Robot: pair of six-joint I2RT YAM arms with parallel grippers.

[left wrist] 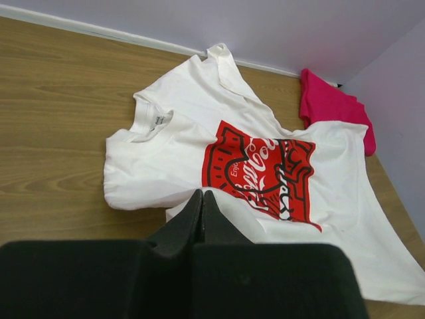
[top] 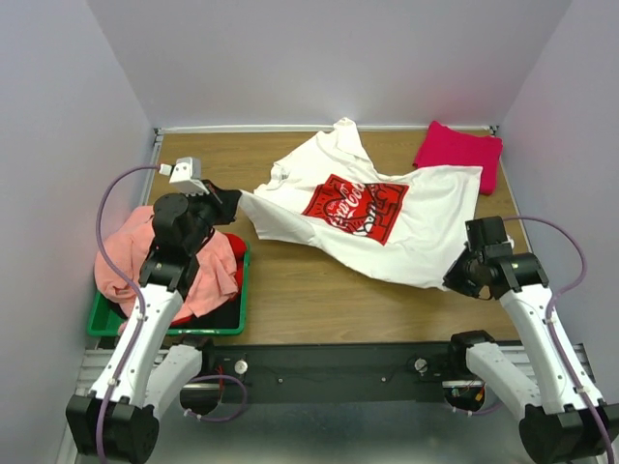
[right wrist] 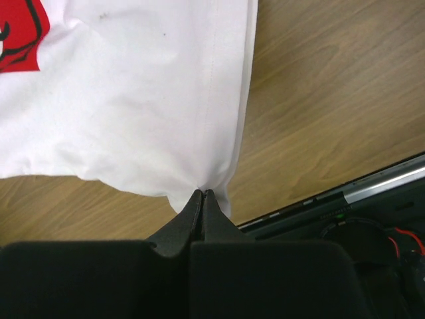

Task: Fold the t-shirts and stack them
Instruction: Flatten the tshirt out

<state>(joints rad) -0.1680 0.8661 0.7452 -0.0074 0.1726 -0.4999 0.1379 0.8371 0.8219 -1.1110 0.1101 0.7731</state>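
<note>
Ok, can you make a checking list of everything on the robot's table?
Surface: wooden table, bare wood around the cloth.
Job's things: white t-shirt spread out, not folded; magenta t-shirt at the far right corner, looks folded; salmon-pink t-shirt heaped over the bin, red t-shirt peeking from under it.
Clutter: green bin at the near left.
Grippers: left gripper shut on the white t-shirt's left edge; right gripper shut on its near right corner.
Cables: left cable and right cable, lilac, looping beside the arms.
Surroundings: pale walls.

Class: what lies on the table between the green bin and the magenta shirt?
The white printed t-shirt, spread out between them; the top view shows it.
</note>
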